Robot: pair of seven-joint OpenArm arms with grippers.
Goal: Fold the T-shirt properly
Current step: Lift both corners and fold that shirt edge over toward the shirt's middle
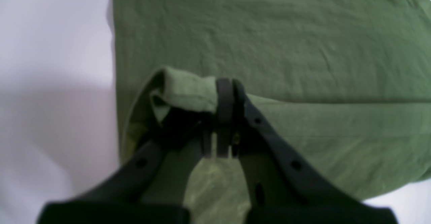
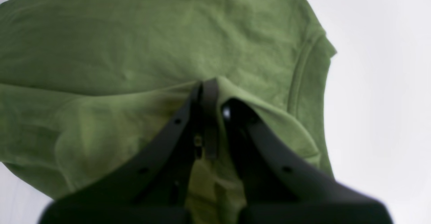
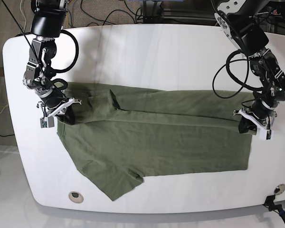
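The soft, slightly wrinkled olive-green cotton T-shirt [image 3: 152,142] lies across the middle of the glossy white rounded worktop [image 3: 147,52], its far edge folded over. The black left fingers [image 1: 225,97] and black right fingers [image 2: 210,99] are each pinched tight on that fold.

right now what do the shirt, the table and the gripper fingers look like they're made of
T-shirt: soft matte knit, likely cotton; it wrinkles and drapes. Table: smooth white top, maybe laminate or painted board, faintly glossy. Left gripper fingers: matte black, probably moulded plastic, with small holes.
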